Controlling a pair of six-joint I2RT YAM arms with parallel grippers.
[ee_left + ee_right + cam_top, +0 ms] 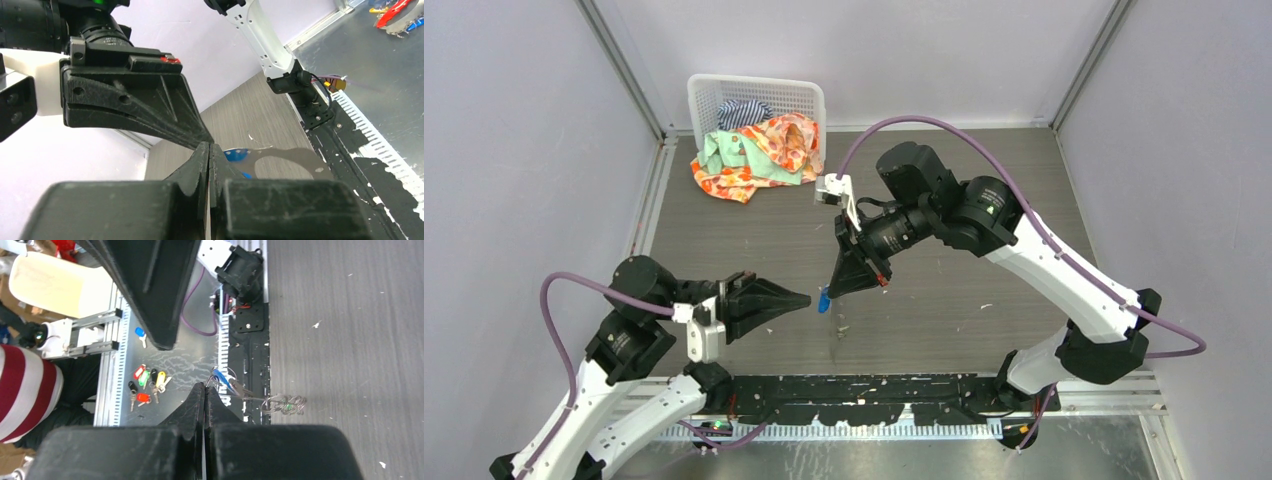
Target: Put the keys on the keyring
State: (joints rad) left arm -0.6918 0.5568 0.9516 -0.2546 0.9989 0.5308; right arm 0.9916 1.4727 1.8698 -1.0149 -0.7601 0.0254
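Observation:
My right gripper (836,291) points down at mid-table and is shut on the thin wire keyring (220,376), which sticks out of its tips (205,386). The blue-headed key (824,300) hangs on that ring just past the tips (223,381). A wire runs from there to a tangled coil with a speck of green (285,404) high over the table, faint from above (841,330). My left gripper (808,298) is shut, its tips (209,146) right beside the blue key (235,153) and a blurred metal piece (295,156). I cannot tell whether it touches the key.
A white basket (754,92) with coloured clothes (759,152) stands at the back left. A black mounting strip (874,392) runs along the near edge. Several spare coloured keys (146,382) lie on the metal shelf below the table edge.

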